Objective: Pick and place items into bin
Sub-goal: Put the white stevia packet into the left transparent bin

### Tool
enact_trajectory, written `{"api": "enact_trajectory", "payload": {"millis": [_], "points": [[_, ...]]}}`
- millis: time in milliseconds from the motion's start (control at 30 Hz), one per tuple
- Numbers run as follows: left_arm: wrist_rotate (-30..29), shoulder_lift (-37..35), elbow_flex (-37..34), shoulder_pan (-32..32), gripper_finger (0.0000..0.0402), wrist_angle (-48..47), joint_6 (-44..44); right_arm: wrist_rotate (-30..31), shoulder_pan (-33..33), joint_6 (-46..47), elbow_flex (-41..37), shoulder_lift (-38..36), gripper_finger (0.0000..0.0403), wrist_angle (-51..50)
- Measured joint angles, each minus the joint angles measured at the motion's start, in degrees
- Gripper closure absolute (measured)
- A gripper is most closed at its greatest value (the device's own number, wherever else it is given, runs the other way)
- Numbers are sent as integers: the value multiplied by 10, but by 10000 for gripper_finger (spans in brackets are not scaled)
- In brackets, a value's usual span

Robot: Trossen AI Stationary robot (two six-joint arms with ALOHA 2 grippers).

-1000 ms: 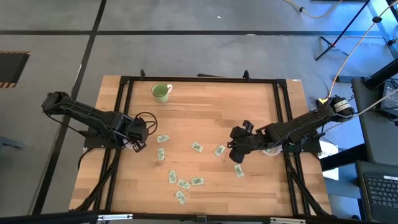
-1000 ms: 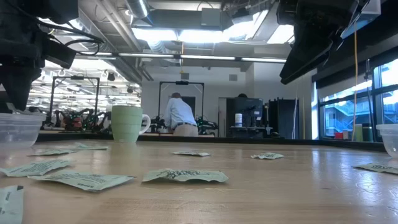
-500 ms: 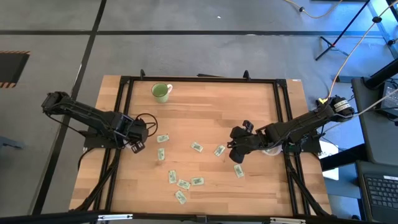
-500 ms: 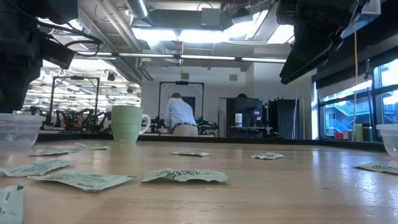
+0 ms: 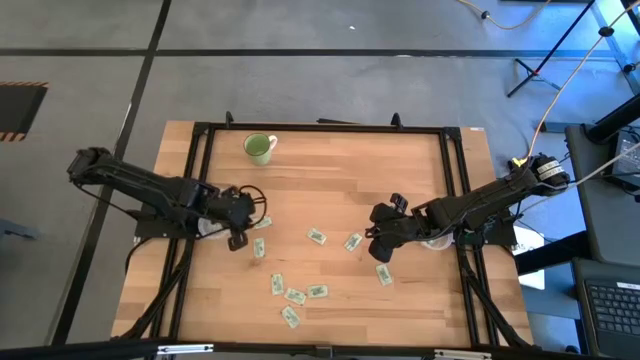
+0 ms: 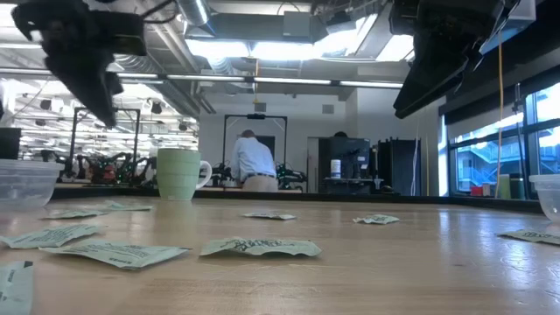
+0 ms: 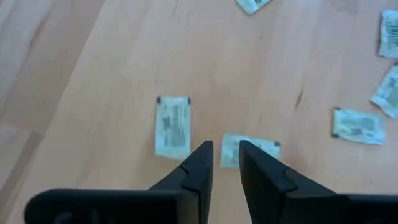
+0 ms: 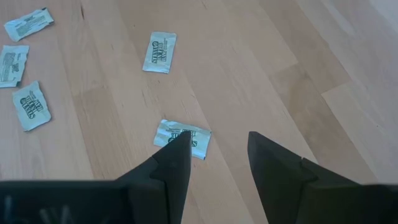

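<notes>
Several small light green and white packets [image 5: 317, 237] lie flat on the wooden table, most near its middle and near edge. My left gripper [image 5: 239, 240] hovers above two of them, one [image 7: 173, 127] beside its fingers and one [image 7: 252, 149] just past the tips; it is open by a narrow gap and holds nothing. My right gripper [image 5: 379, 250] hangs open above the table with a packet [image 8: 182, 138] below its fingertip. In the low view both arms hang well above the packets [image 6: 260, 248].
A light green mug [image 5: 259, 148] stands near the far edge. A clear bin [image 6: 26, 179] sits at the table's left side, partly under the left arm, and another [image 5: 436, 241] on the right by the right arm. A black frame [image 5: 320, 128] rims the table. A person stands far behind.
My left gripper has swung toward the table's right, away from the left bin and out over the nearest packets. The packets have not moved.
</notes>
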Motion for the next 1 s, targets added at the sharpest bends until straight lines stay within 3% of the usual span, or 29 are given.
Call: {"api": "enact_trajectory", "payload": {"millis": [367, 733, 1000], "points": [[-3, 165, 0, 73, 302, 14, 101, 0, 0, 1, 0, 0, 242, 1], [47, 248, 0, 112, 306, 42, 130, 0, 0, 1, 0, 0, 242, 0], [50, 293, 2, 115, 327, 41, 130, 0, 0, 1, 0, 0, 242, 0]]}}
